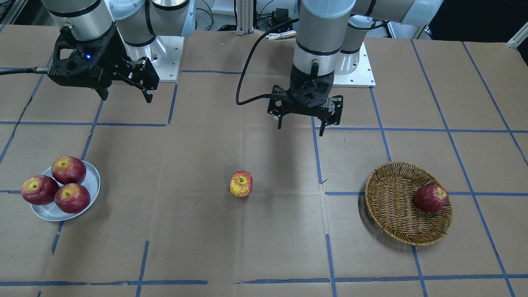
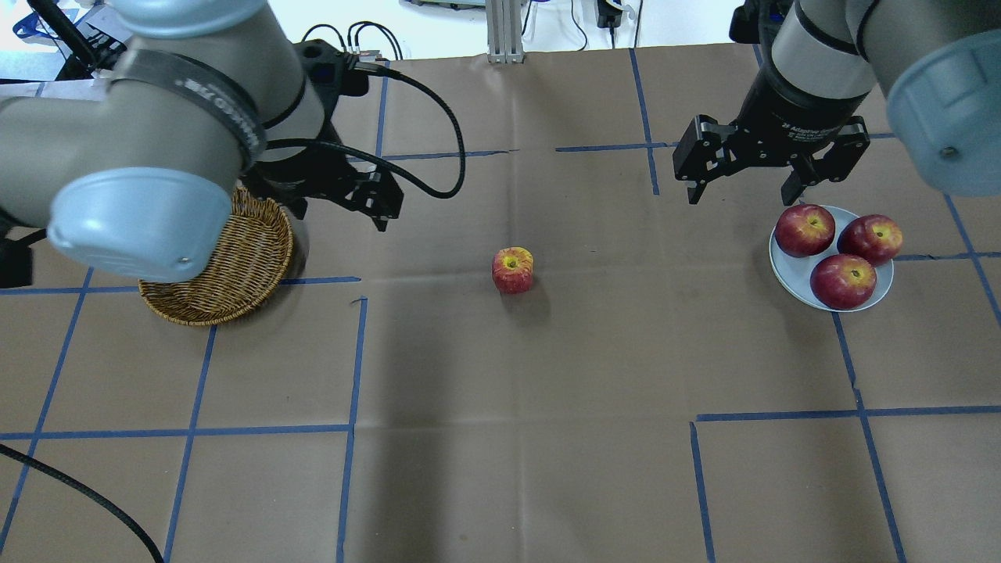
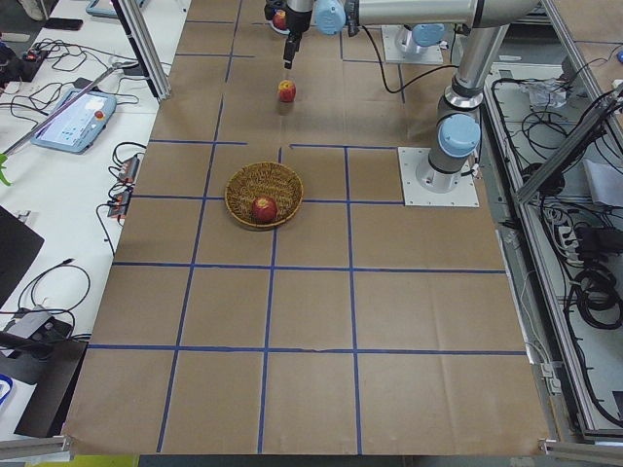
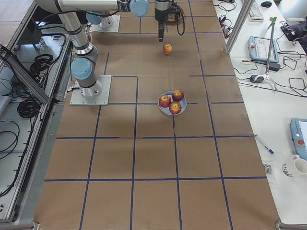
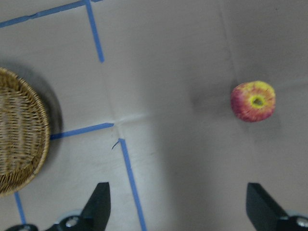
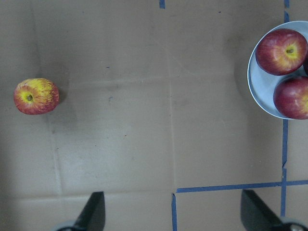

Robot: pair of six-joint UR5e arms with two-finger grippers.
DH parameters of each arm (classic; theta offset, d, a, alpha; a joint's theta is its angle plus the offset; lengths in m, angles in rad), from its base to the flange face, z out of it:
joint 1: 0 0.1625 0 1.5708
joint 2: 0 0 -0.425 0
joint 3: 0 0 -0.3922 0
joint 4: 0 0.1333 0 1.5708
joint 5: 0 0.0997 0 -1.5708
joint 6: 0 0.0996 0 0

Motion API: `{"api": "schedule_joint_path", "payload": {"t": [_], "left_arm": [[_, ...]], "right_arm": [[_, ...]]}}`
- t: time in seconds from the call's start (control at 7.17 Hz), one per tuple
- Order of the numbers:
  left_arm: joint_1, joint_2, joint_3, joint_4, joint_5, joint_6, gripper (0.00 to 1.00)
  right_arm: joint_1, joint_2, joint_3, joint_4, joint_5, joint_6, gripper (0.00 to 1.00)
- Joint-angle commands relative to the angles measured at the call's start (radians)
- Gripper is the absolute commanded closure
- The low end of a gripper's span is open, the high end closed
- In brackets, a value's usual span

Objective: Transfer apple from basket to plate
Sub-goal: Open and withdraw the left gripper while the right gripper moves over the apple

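Observation:
The yellowish, red-streaked apple (image 1: 241, 184) stands alone on the brown table, between basket and plate; it also shows in the overhead view (image 2: 513, 270) and both wrist views (image 5: 253, 101) (image 6: 36, 96). The wicker basket (image 1: 387, 198) (image 2: 235, 274) holds one dark red apple (image 1: 431, 199). The pale plate (image 1: 94, 181) (image 2: 782, 270) holds three dark red apples (image 1: 68, 170). My left gripper (image 1: 301, 128) (image 5: 178, 211) hangs open and empty above the table between basket and apple. My right gripper (image 1: 123, 97) (image 2: 739, 197) is open and empty, just behind the plate.
Blue tape lines (image 1: 317, 165) grid the brown paper table. A black cable (image 2: 446, 133) trails from the left wrist. The arm bases (image 1: 354, 70) stand at the robot's edge. In the overhead view the left arm hides part of the basket.

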State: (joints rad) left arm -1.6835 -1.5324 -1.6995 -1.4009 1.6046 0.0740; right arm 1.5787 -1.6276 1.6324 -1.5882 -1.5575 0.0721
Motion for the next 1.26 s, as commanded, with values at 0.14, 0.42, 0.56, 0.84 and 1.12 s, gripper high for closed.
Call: {"api": "schedule_joint_path", "payload": {"t": [0.14, 0.42, 0.56, 0.84, 1.12], "left_arm": [[0.077, 0.116, 0.012, -0.217, -0.053, 0.076, 0.01], [0.076, 0.097, 0.021, -0.216, -0.067, 0.072, 0.01], [0.077, 0.118, 0.02, -0.216, -0.064, 0.072, 0.01], [0.077, 0.124, 0.014, -0.219, -0.058, 0.079, 0.01], [0.08, 0.124, 0.015, -0.219, -0.06, 0.081, 0.01]], "right_arm": [[0.012, 0.008, 0.001, -0.001, 0.002, 0.003, 0.0], [0.068, 0.061, -0.002, -0.106, 0.09, 0.095, 0.0], [0.16, 0.124, -0.003, -0.166, 0.086, 0.15, 0.0], [0.283, 0.262, -0.002, -0.327, 0.077, 0.317, 0.0], [0.351, 0.384, -0.002, -0.461, 0.076, 0.398, 0.0]]}}
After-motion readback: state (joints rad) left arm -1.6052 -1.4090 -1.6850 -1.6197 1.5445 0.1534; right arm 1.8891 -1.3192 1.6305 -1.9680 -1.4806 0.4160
